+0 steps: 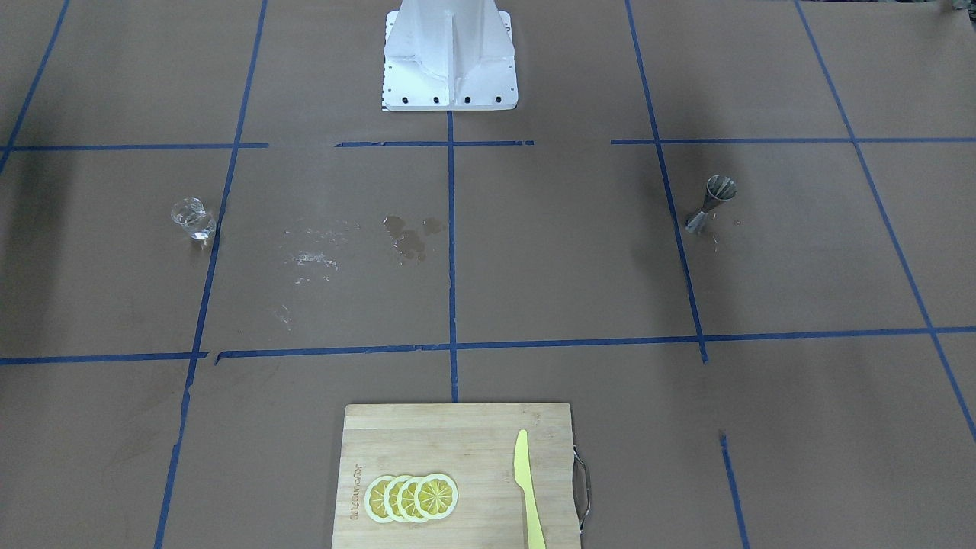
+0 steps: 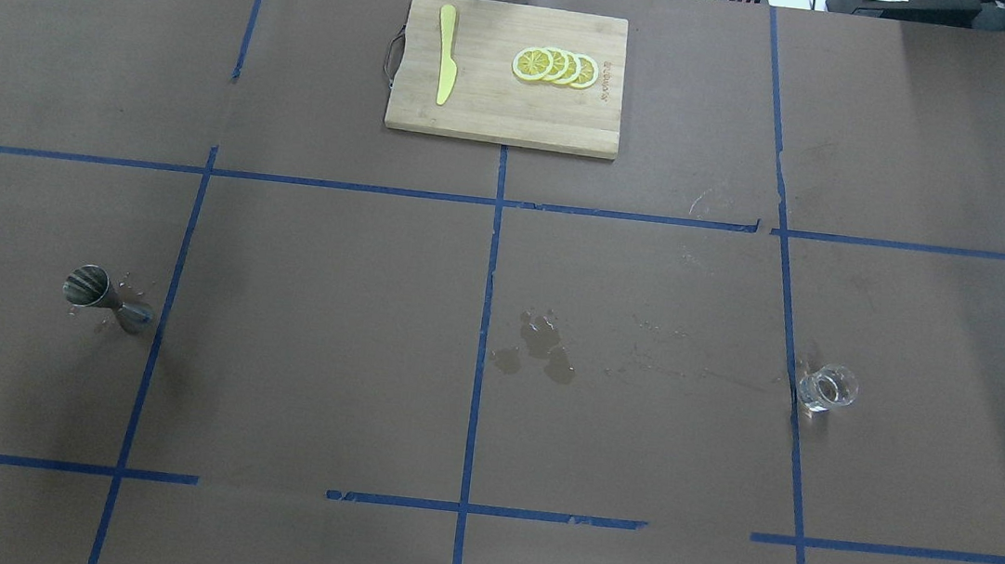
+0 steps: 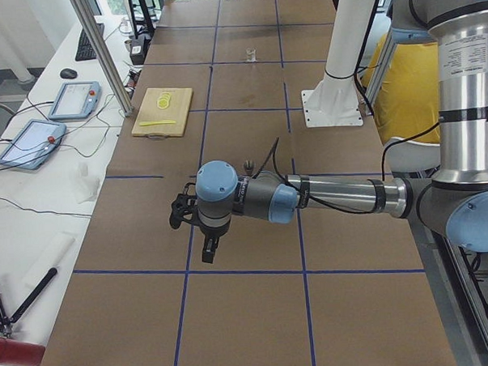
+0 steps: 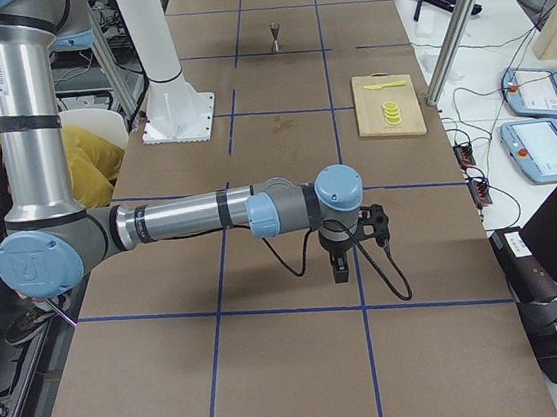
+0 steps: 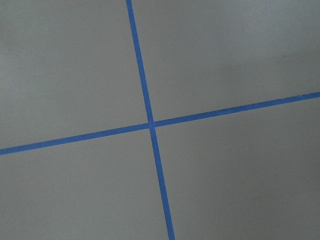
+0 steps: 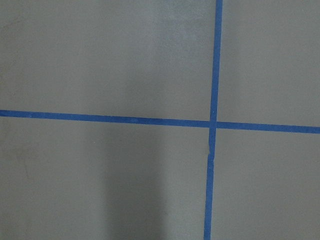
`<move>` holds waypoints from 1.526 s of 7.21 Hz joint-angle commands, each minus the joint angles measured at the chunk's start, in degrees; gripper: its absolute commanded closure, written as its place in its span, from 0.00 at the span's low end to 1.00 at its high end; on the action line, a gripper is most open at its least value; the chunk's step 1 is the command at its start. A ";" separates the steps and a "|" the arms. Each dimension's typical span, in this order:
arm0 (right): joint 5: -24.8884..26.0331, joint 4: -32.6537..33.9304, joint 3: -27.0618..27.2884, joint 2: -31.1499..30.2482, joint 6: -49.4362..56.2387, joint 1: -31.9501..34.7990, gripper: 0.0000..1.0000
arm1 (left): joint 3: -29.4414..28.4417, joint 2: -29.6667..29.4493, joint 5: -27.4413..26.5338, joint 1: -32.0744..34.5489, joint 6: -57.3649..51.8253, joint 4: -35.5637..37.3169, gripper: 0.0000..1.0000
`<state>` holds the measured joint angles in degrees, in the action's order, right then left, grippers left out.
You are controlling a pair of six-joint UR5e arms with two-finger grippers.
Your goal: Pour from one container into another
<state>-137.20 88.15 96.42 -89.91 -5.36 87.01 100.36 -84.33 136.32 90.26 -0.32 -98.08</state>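
Operators' edge: wooden cutting board [image 1: 457, 450] with a short burnt-in brand along one end, too small to read; no other writing seen. On it lie four overlapping lemon slices [image 1: 412, 497] and a yellow knife [image 1: 528, 488]. Mid-table, a wet patch [image 1: 408, 235] beside the centre tape line. In the same row, well apart, are the task things: the glass cup [image 1: 193, 219] upright on the robot's right, just beside a tape line, and the jigger [image 1: 711, 203] upright on the robot's left, droplets around its foot. Farthest back is the white base plate [image 1: 450, 57]. Neither arm shows in the front-facing or overhead views; only the side cameras catch them. The left arm [image 3: 342, 196] is stretched out level and low over the table, left gripper [image 3: 209, 253] pointing straight down. The right arm [image 4: 189, 219] mirrors it, right gripper [image 4: 339, 267] also pointing down. Both hang clear of cup and jigger, and whether their fingers are apart or together cannot be told from these views. The wrist cameras show only brown paper and a crossing of blue tape [image 5: 151, 124], no fingers.
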 commanded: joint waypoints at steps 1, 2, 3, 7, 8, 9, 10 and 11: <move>0.00 -0.09 0.00 -0.01 0.09 0.00 0.00 | 0.02 0.39 0.34 0.01 -0.03 -0.27 0.00; 0.09 -0.17 -0.09 -0.18 0.18 0.00 0.00 | 0.10 0.39 0.52 -0.08 0.14 -0.44 0.00; 0.00 -0.18 0.00 -0.27 0.18 0.00 0.00 | 1.15 0.30 0.52 -0.17 0.06 -0.53 0.00; 0.53 -1.22 -0.44 -0.36 0.00 -1.41 0.00 | 3.70 0.13 0.70 -0.69 0.41 -0.88 0.00; 0.61 -2.97 -0.61 -0.53 0.00 -1.41 0.00 | 7.36 0.04 0.53 -0.70 2.32 -5.50 0.00; 0.62 -3.07 -1.31 -0.45 0.00 -1.49 0.00 | 7.92 -0.40 0.26 -2.18 7.65 -11.02 0.00; 0.53 -3.08 -1.32 -0.45 -0.09 -1.50 0.00 | 7.93 -0.40 -0.78 -6.80 11.18 -17.26 0.00; 0.44 -3.08 -1.32 -0.45 -0.09 -1.50 0.00 | 8.45 -0.40 -4.62 -11.29 18.27 -22.45 0.00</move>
<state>-136.67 85.18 95.19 -90.35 -5.42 85.54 108.18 -84.66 134.95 84.06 10.75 -113.68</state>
